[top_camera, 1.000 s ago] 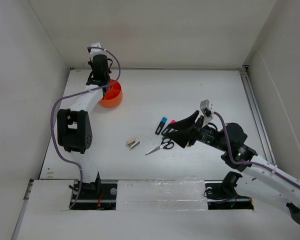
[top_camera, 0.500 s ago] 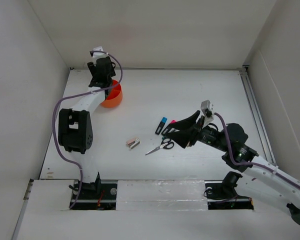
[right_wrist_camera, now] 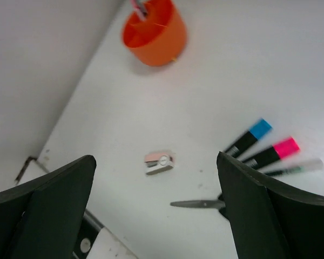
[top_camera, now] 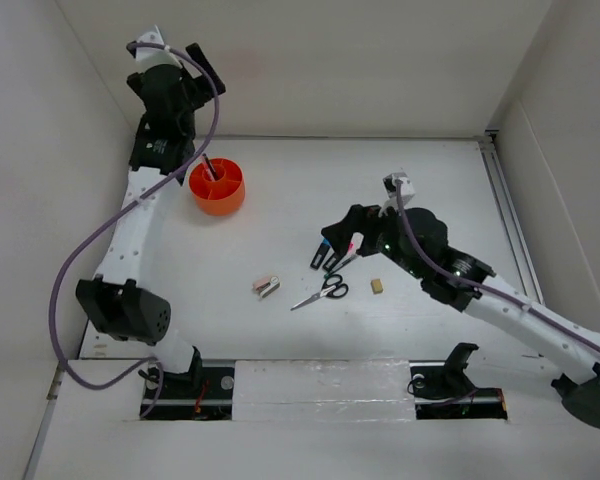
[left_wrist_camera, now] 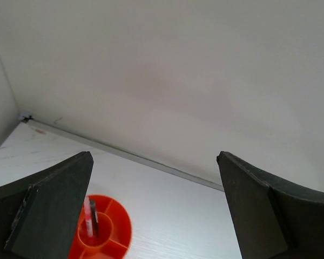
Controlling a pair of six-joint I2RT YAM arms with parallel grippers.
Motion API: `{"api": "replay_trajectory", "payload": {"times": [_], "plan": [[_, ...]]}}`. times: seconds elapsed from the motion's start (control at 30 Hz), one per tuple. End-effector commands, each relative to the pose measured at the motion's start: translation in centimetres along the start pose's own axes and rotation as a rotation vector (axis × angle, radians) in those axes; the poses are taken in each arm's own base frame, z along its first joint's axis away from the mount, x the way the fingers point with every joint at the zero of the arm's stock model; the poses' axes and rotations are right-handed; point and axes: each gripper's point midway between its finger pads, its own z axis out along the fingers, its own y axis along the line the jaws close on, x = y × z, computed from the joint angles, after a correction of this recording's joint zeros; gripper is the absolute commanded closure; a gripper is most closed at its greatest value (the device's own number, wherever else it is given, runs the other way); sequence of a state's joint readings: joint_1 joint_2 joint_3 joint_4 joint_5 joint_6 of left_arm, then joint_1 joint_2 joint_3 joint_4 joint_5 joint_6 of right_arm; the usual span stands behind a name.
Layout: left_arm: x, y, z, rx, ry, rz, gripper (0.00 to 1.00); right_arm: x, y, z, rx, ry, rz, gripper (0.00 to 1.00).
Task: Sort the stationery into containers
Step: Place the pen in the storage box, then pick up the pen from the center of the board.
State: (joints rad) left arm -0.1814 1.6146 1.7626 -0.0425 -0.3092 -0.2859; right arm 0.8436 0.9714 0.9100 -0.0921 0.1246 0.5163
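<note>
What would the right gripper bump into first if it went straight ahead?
Probably the small beige-and-silver stapler on the white table: it sits straight ahead of the open right gripper in its wrist view. Depth is unclear, so maybe bare table beside it.

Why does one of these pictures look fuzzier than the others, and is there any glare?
Right wrist view: softest, the orange tub and stapler blurred at their edges. Left wrist view: the left gripper looms dark up close. Top external view: sharp, evenly lit, only faint shadows, no strong glare.
</note>
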Motion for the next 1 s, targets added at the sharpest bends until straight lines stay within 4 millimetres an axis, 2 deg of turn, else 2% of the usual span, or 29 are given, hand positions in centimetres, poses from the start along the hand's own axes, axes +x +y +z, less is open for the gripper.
{"api": "replay_trajectory", "payload": {"times": [0.0,0.03,0.07,0.1,0.13,0.17,0.2,0.23,0.27,0.3,0.33,0.37,0.43,0.47,0.63,0.7,0.77,0.8,0.83,0.87,0.97], "plan": [[-3.1,-1.4,-6.4,0.091,0.084,-0.100,0.00,1.0,-6.5,0.4,0.399,0.054,0.074,0.00],[-2.0,-1.2,-7.5,0.109,0.131,-0.091,0.00,2.3,-8.0,1.1,0.487,0.074,0.144,0.02],[-1.1,-1.4,-8.5,0.138,0.167,-0.096,0.00,3.0,-9.4,0.9,0.559,0.096,0.165,0.03],[-0.6,-1.2,-9.4,0.147,0.182,-0.107,0.00,3.0,-10.7,1.2,0.597,0.091,0.204,0.05],[0.9,-0.3,-11.2,0.150,0.213,-0.113,0.00,3.3,-11.3,1.5,0.615,0.099,0.221,0.08],[1.8,0.2,-12.2,0.154,0.230,-0.111,0.00,4.7,-12.4,1.8,0.669,0.126,0.264,0.08],[2.6,0.6,-13.0,0.157,0.245,-0.109,0.00,4.4,-13.4,1.8,0.719,0.107,0.293,0.08],[5.6,1.9,-13.6,0.132,0.300,-0.094,0.00,4.3,-14.0,1.9,0.761,0.094,0.323,0.08],[5.3,2.3,-15.1,0.150,0.287,-0.091,0.00,5.1,-15.2,2.1,0.832,0.085,0.386,0.08],[6.2,2.5,-15.8,0.161,0.305,-0.089,0.00,5.9,-16.3,1.5,0.896,0.096,0.393,0.10],[7.1,2.7,-16.4,0.173,0.326,-0.088,0.00,5.5,-17.3,1.6,0.926,0.076,0.422,0.12],[8.9,3.3,-17.4,0.187,0.361,-0.068,0.00,6.2,-18.3,1.9,0.956,0.087,0.442,0.16],[10.6,3.8,-18.3,0.203,0.394,-0.057,0.00,6.4,-19.1,2.6,0.950,0.099,0.496,0.17],[12.0,4.4,-19.0,0.204,0.418,-0.042,0.00,7.2,-19.4,3.1,0.951,0.112,0.498,0.17],[14.4,6.1,-19.6,0.167,0.433,-0.022,0.00,8.5,-21.1,3.9,1.044,0.118,0.558,0.22],[14.2,6.3,-19.8,0.160,0.426,-0.022,0.00,8.6,-21.6,4.2,1.090,0.115,0.601,0.25],[13.7,6.9,-20.0,0.133,0.399,-0.019,0.00,9.9,-22.1,5.2,1.114,0.155,0.614,0.27],[13.6,7.2,-20.2,0.122,0.397,-0.016,0.00,9.5,-21.9,5.9,1.121,0.147,0.631,0.28],[13.4,7.5,-20.6,0.119,0.381,-0.018,0.00,10.5,-22.3,6.2,1.150,0.176,0.637,0.29],[13.4,7.6,-20.8,0.120,0.377,-0.019,0.00,11.1,-22.5,5.6,1.200,0.188,0.661,0.30],[13.4,8.3,-21.5,0.107,0.354,-0.020,0.00,11.7,-22.2,5.6,1.256,0.177,0.685,0.30]]}}
